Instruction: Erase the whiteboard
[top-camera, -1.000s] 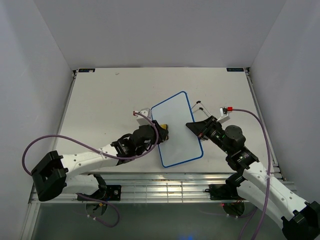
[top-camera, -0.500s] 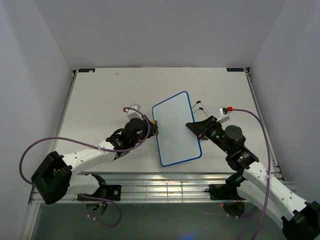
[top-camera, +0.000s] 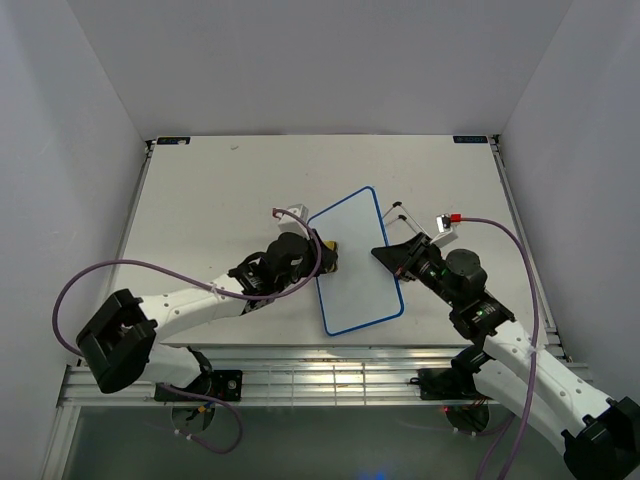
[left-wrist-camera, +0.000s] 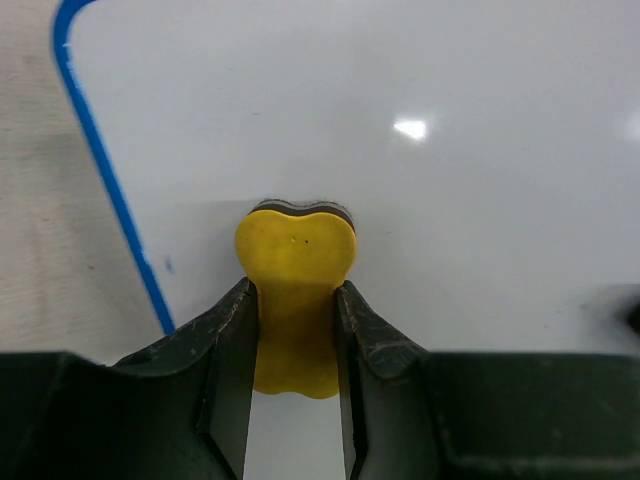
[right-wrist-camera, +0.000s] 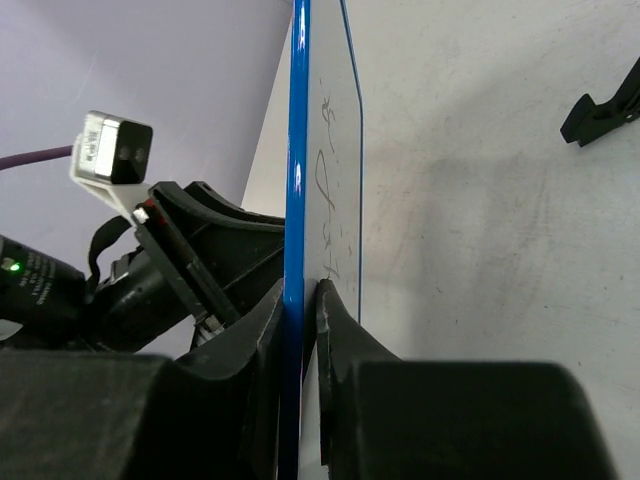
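Observation:
The whiteboard (top-camera: 358, 270) lies tilted in the middle of the table, its blue-rimmed face looking blank white from above. My left gripper (top-camera: 320, 258) is shut on the yellow eraser (top-camera: 330, 255), which rests on the board just inside its left rim. In the left wrist view the eraser (left-wrist-camera: 295, 255) sits pinched between the fingers (left-wrist-camera: 225, 340) on the white face (left-wrist-camera: 460, 190). My right gripper (top-camera: 389, 254) is shut on the board's right edge. In the right wrist view that gripper (right-wrist-camera: 303, 300) clamps the blue rim (right-wrist-camera: 298, 140), and faint scribbles mark the board (right-wrist-camera: 338, 200) beside it.
The pale table (top-camera: 210, 190) has raised edges and grey walls on three sides. A small black piece (right-wrist-camera: 605, 105) lies on the table right of the board. The left arm's wrist and camera (right-wrist-camera: 115, 150) show beyond the board's rim.
The left gripper carried the eraser left to the board's left rim, then back right onto the board. The right gripper stayed clamped on the right edge.

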